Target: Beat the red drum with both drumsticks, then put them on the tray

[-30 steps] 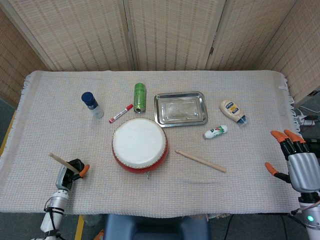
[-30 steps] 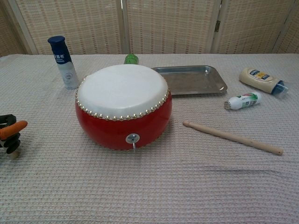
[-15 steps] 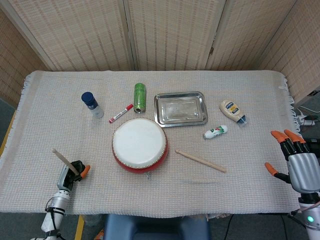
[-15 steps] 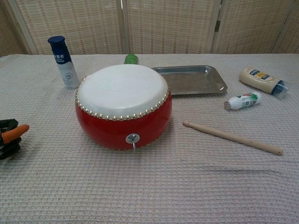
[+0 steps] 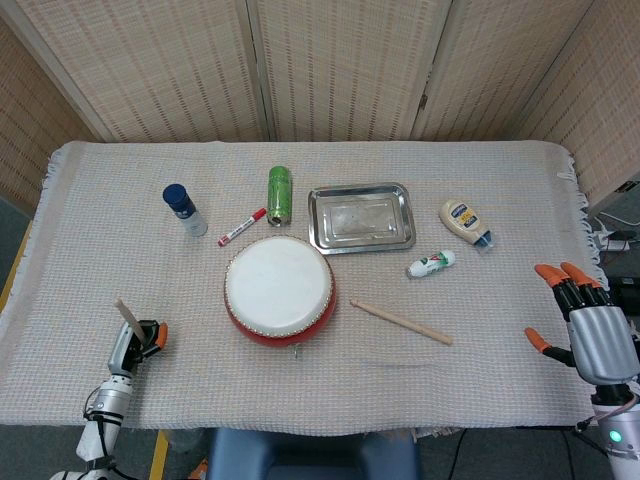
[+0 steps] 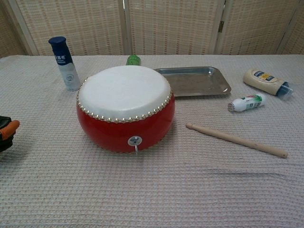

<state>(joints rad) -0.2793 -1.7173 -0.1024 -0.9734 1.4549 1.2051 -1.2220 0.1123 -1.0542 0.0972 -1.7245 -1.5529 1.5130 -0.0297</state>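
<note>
The left hand [image 5: 135, 345] grips one light, rigid wooden drumstick [image 5: 128, 317]; the empty, spread right hand [image 5: 590, 335] should grasp the second tapered wooden drumstick [image 5: 401, 322] near its thicker end.

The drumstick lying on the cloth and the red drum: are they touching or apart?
Apart. The chest view shows bare cloth between the tip of the drumstick and the side of the red drum; the head view shows the same gap.

A table [image 5: 420, 190] covered by a pale beige waffle-weave cloth [image 5: 120, 240] with a short fringe at its right edge fills most of both views. Behind its far edge stand folding screens [image 5: 340, 60] of woven reed in light wooden frames. Grey floor [image 5: 12, 225] shows past the left edge, under even light
</note>
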